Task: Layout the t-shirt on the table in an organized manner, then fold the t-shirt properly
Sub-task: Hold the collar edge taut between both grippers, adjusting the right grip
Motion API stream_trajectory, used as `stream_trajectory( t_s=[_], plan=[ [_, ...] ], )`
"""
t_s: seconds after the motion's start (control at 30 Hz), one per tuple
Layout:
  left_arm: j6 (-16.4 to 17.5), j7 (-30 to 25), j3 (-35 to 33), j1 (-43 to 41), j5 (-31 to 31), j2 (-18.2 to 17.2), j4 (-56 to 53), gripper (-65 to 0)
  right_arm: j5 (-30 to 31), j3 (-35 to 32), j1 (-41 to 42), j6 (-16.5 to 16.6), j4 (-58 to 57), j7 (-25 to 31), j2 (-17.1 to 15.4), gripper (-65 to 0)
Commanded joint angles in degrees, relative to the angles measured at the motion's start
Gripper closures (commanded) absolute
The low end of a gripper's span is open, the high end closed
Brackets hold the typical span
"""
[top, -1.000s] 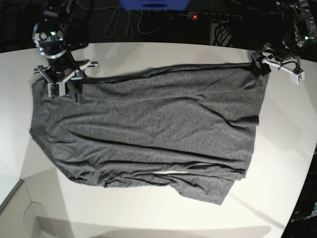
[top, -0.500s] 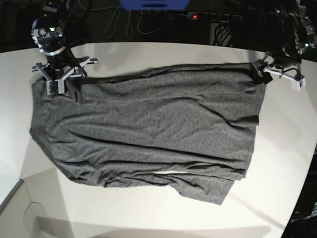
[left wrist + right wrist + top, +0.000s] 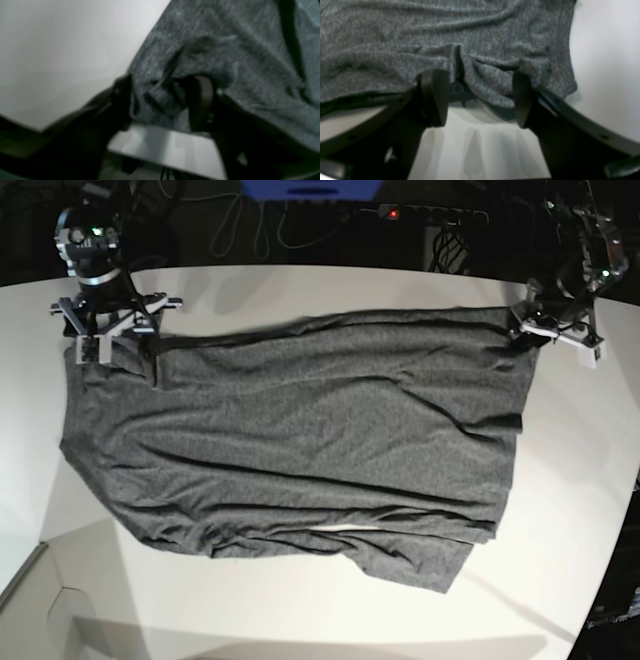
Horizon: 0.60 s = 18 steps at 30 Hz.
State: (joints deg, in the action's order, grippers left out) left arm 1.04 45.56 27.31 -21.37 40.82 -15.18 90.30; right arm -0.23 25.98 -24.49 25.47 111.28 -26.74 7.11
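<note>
The dark grey t-shirt (image 3: 300,450) lies spread across the white table (image 3: 300,290), wrinkled along its near edge. In the base view my left gripper (image 3: 532,328) sits at the shirt's far right corner. The left wrist view shows it (image 3: 160,100) closing on a bunched fold of the t-shirt (image 3: 237,50), with cloth filling the gap between the fingers. My right gripper (image 3: 100,345) is at the shirt's far left corner. In the right wrist view it (image 3: 480,100) stands open, the t-shirt (image 3: 445,30) edge lying loose between the fingers above the bare table (image 3: 607,62).
Behind the table's far edge are dark cables, a power strip with a red light (image 3: 393,213) and a blue object (image 3: 310,188). The table edge curves away at the right (image 3: 610,510). A seam and a lower panel show at the bottom left (image 3: 40,565).
My right gripper has opened, let go of the left corner and drawn back up and left. My left gripper has moved down a little at the right corner and is closing on the cloth.
</note>
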Motion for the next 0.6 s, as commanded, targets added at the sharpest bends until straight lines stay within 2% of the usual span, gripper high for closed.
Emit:
stream_trajectory(
  t_s=[0.0, 0.2, 0.23, 0.3, 0.33, 0.37, 0.47, 0.57],
  plan=[
    [-0.64, 1.52, -0.01, -0.48, -0.51, 0.45, -1.2, -26.0, 0.27, 0.18, -0.17, -0.2, 0.94, 1.47, -0.39, -40.7],
    [-0.64, -0.77, -0.1, -0.39, -0.51, 1.95, -2.79, -23.2, 0.27, 0.18, -1.05, -0.02, 0.94, 1.47, -1.36, -40.7],
    [-0.64, -0.77, -0.1, -0.39, -0.51, 2.04, -2.7, -20.9, 0.27, 0.18, -1.14, -0.02, 0.94, 1.47, -1.44, -40.7],
    [-0.64, -1.03, 0.25, 0.22, -0.51, 2.04, -2.17, -10.8, 0.27, 0.09, -1.84, -0.02, 0.94, 1.47, -1.44, -40.7],
    [-0.64, -0.86, 0.34, 0.49, -0.51, 1.86, -2.17, -3.2, 0.27, -0.26, -2.45, -0.02, 0.94, 1.47, -1.44, -40.7],
    [-0.64, -0.77, 0.34, 0.93, -0.51, 1.69, -2.26, 0.0, 0.27, -0.35, -2.72, -0.02, 0.94, 1.47, -1.44, -40.7],
    [-0.64, -0.77, 0.51, 2.07, -0.51, 1.51, -2.26, -1.5, 0.27, -1.23, -3.33, 0.06, 0.5, 1.47, -1.44, -40.7],
    [-0.64, -0.77, 2.62, 2.42, -0.42, 0.89, -1.82, 0.0, 0.27, -2.46, -4.04, 0.06, -0.65, 1.47, -1.44, -40.7]
  ],
)
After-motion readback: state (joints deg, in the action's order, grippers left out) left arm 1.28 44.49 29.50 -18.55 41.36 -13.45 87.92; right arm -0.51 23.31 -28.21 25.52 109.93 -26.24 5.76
